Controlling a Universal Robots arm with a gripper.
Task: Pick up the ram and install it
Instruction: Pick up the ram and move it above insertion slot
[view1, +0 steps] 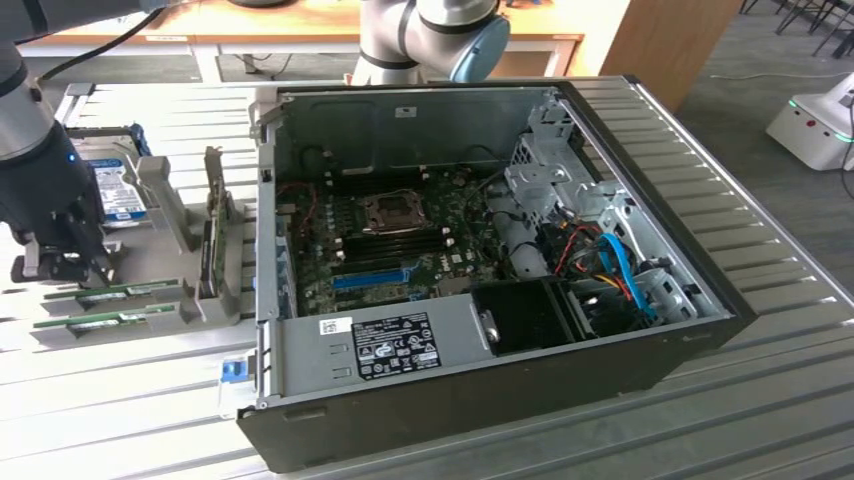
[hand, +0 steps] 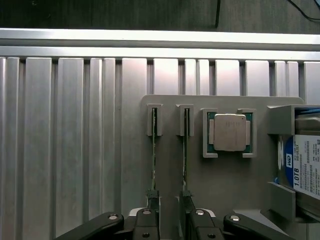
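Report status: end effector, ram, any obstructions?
End effector open, empty, above gray holder. Two ram sticks on edge in their slots, neither gripped. CPU and hard drive sit alongside, not between end effector and ram.

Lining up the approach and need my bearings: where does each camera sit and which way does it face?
Exterior view: off the arm, raised, looking down across the open computer case and grey holder; the arm and gripper show.
Wrist view: on the wrist, looking straight down on the holder; the open gripper shows.
Shared: holder, ram sticks, hard drive.
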